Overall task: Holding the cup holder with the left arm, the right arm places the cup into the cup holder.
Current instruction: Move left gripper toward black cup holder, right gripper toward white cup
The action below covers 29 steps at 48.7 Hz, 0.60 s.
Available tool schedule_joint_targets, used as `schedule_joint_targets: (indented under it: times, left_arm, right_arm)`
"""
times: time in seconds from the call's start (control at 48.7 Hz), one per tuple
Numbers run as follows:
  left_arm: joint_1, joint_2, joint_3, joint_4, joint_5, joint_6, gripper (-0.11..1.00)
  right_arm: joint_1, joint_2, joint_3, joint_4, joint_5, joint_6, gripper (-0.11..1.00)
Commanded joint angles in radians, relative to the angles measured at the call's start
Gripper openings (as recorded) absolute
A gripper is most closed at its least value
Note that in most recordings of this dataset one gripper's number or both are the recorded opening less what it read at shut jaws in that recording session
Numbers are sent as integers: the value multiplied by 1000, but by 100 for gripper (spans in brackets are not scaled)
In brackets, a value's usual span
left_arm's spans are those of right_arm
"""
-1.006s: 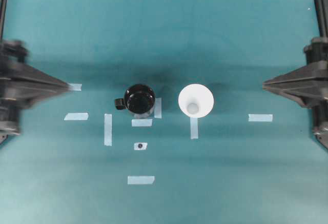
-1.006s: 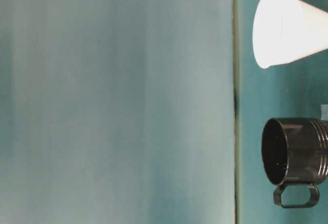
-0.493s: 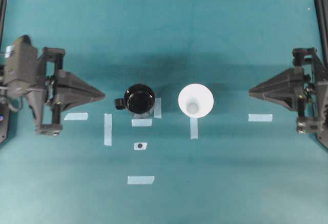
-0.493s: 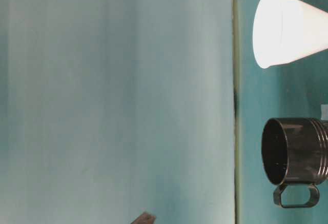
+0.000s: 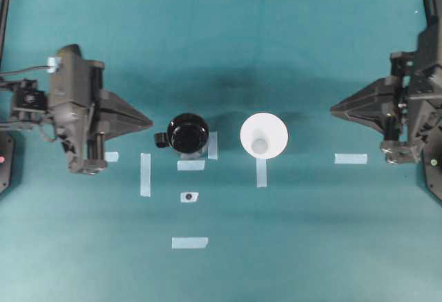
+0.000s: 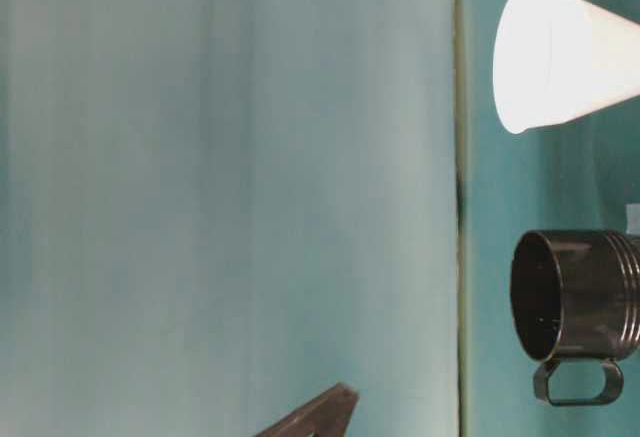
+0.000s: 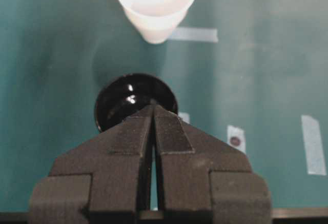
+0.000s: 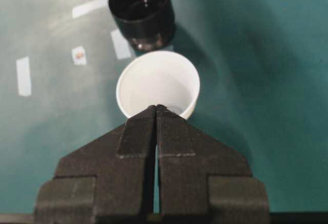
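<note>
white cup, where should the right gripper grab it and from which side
Probably the upper wall just under the rim of the white cup, coming in from the right gripper side. It stands upright, mouth up, tapering to a small base, and that side is clear; the cup holder stands opposite.

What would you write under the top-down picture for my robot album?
Two shut grippers, left gripper and right gripper, face a black cup holder and white cup standing apart.
</note>
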Motion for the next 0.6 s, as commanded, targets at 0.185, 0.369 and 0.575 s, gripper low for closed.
schedule_joint_targets:
  times: [0.185, 0.369, 0.575]
  left_arm:
    - [8, 117, -137, 3, 118, 5, 3]
    - [9, 167, -213, 3, 247, 9, 3]
    - [11, 204, -239, 3, 291, 9, 3]
  right_arm:
    - [-3, 196, -123, -5, 46, 6, 2]
    - [-5, 290, -204, -14, 114, 5, 2]
    - [-5, 394, -282, -49, 181, 3, 2]
